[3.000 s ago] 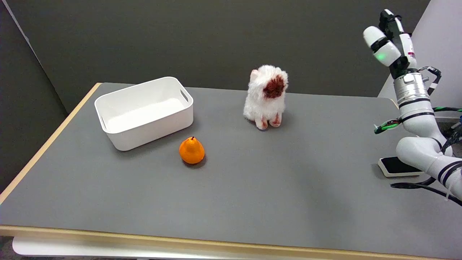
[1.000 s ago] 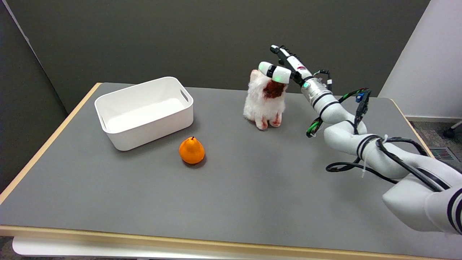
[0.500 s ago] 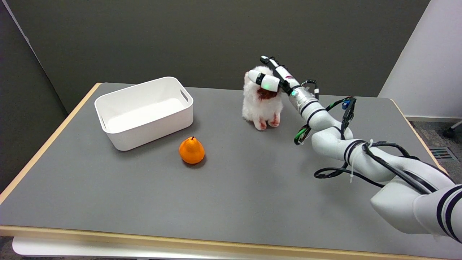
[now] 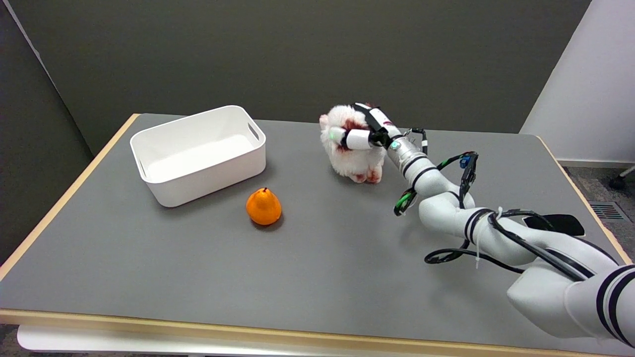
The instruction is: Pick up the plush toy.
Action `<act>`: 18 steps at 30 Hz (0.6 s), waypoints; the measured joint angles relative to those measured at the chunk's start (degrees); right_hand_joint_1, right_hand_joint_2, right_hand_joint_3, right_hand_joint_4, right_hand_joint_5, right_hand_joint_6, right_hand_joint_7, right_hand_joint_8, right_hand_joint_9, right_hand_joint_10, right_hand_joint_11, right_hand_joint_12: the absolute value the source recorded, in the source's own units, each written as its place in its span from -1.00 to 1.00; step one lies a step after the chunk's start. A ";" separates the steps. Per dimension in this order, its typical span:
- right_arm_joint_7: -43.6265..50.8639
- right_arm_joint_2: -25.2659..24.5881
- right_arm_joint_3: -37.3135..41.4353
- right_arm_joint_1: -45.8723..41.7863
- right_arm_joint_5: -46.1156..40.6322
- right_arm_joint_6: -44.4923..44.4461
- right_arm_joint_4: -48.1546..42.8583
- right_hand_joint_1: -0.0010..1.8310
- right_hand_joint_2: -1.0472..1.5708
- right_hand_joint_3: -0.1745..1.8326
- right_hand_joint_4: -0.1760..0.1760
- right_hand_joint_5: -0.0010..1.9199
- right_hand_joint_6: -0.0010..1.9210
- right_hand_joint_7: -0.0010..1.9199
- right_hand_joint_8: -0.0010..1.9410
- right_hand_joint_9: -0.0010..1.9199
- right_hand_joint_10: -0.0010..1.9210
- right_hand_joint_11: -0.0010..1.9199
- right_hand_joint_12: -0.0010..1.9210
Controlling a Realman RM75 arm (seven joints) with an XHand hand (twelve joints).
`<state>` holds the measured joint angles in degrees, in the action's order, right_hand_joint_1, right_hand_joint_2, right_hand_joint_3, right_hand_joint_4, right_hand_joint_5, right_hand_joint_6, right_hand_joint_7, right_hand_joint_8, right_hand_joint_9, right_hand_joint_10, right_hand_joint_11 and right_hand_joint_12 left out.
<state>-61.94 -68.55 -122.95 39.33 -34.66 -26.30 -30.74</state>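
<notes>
Your right arm (image 4: 496, 238), white with black cabling, enters from the lower right and reaches across the grey tabletop (image 4: 317, 267) toward 11 o'clock. A flat black device with a white rim (image 4: 553, 223) lies near the right edge, partly hidden behind the arm.

Left of centre, an orange pear-shaped fruit (image 4: 263, 207) stands upright on the tabletop. At 10 o'clock from it, just beside but apart, sits a white rectangular plastic bin with cut-out handles (image 4: 198, 154); nothing shows inside it.

Far centre: the fluffy white plush toy with reddish-brown face and paws (image 4: 353, 151). It lies at roughly 2 o'clock from the pear and at 3 o'clock from the bin, well apart from both. Toy is tilted over to the left, lower body touching the tabletop.

Your black-and-white robot hand (image 4: 364, 130) is wrapped around the toy's head: one finger (image 4: 354, 139) crosses the face, others curl over the top. Robot hand state: grasping the plush toy.
</notes>
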 measured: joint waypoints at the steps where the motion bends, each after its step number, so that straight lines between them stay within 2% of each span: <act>1: 0.02 -0.11 -0.11 -0.31 -0.32 -0.44 -0.03 0.43 0.74 -0.70 -0.81 -0.51 0.70 -0.28 0.57 -0.28 0.64 -0.22 1.00; 7: 0.09 -0.46 -0.44 -1.59 -2.21 -2.57 -0.20 0.43 0.71 -0.61 -0.77 -0.50 0.70 -0.28 0.55 -0.26 0.67 -0.12 1.00; 18: 0.20 -0.80 -0.82 -3.17 -5.20 -6.96 -0.85 0.44 0.70 -0.61 -0.73 -0.48 0.69 -0.27 0.51 -0.24 0.67 -0.06 1.00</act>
<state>-61.74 -69.35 -123.77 36.16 -39.86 -33.26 -31.58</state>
